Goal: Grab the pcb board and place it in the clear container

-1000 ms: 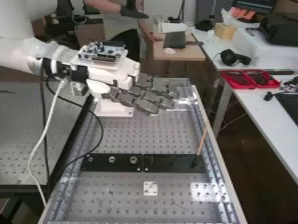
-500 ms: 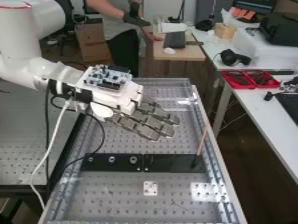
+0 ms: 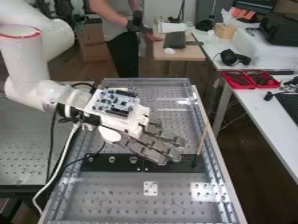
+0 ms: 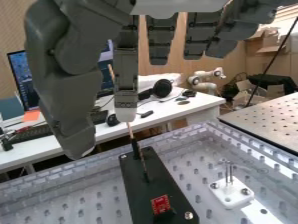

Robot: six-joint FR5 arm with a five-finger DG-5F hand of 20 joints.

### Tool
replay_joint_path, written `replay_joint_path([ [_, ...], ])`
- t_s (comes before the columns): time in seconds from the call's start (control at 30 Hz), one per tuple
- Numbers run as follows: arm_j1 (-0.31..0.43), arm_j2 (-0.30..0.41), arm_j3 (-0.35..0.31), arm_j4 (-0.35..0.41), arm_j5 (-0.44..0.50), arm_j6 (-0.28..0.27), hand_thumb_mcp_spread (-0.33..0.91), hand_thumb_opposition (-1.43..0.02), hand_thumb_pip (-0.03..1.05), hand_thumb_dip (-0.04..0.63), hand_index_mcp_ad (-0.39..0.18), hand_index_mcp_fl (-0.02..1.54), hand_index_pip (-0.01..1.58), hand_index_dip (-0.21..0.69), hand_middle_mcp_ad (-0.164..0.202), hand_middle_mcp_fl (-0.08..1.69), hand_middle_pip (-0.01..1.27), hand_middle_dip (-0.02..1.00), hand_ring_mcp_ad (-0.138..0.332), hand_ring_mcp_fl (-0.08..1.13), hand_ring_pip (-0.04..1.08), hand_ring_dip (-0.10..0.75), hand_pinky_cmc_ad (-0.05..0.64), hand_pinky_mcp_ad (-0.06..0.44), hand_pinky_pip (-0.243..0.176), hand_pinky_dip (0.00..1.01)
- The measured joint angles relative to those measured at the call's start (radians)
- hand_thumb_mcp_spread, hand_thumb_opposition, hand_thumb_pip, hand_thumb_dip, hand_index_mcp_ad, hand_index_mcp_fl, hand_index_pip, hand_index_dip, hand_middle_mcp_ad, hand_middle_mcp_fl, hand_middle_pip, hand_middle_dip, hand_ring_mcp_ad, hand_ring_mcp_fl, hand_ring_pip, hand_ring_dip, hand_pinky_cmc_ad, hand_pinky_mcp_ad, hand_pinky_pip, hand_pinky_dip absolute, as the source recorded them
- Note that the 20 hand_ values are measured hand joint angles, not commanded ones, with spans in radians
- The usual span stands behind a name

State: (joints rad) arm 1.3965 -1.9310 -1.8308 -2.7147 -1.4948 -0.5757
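Observation:
The hand point(image 3: 153, 148) is over the black plate point(image 3: 174, 166), its dark fingers extended and apart, holding nothing. In the wrist view, the hand point(image 4: 126, 75) hangs above the same plate point(image 4: 154, 175) with straight fingers and the thumb to one side. A small red board point(image 4: 161, 204) lies on that plate, near one end and apart from the fingers. I cannot tell for certain which thing is the clear container; a clear, shiny piece point(image 3: 174, 103) is at the back of the perforated bed.
A thin wooden stick point(image 3: 202, 142) stands up from the black plate's right end, close to the fingertips. Nearer the front is a small white bracket point(image 3: 151, 188), with upright pins on the bracket point(image 4: 229, 191). Raised rails edge the bed point(image 3: 216, 167). Red trays point(image 3: 250, 79) sit on the side table.
The arm has brought the hand forward and down, from the back of the bed to over the black plate. Its fingers stay extended. The stick and bracket have not moved.

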Motion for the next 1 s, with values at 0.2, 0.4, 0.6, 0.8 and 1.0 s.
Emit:
replay_joint_path([
  [0.2,-0.020,-0.038,0.019,0.032,-0.034,-0.006,0.54,-0.82,0.40,0.206,-0.098,0.23,1.25,0.218,0.040,0.00,0.14,0.13,0.136,0.00,0.08,0.012,0.157,0.087,-0.075,0.19],
  [0.4,-0.030,-0.074,0.026,0.074,-0.054,-0.015,0.57,-0.82,0.40,0.222,-0.122,0.29,1.33,0.222,0.044,0.01,0.14,0.14,0.136,0.00,0.09,0.012,0.162,0.087,-0.075,0.19],
  [0.6,-0.031,-0.102,0.033,0.092,-0.066,-0.013,0.63,-0.82,0.40,0.236,-0.154,0.36,1.41,0.236,0.040,0.04,0.14,0.14,0.136,0.00,0.09,0.012,0.166,0.086,-0.075,0.19],
  [0.8,-0.034,-0.122,0.048,0.094,-0.078,-0.019,0.65,-0.84,0.40,0.236,-0.169,0.35,1.42,0.237,0.044,0.04,0.14,0.15,0.138,0.00,0.09,0.014,0.164,0.086,-0.075,0.19],
  [1.0,-0.036,-0.135,0.065,0.079,-0.094,-0.043,0.65,-0.84,0.40,0.236,-0.169,0.32,1.39,0.237,0.044,0.04,0.14,0.16,0.136,0.00,0.09,0.014,0.176,0.086,-0.075,0.19],
])
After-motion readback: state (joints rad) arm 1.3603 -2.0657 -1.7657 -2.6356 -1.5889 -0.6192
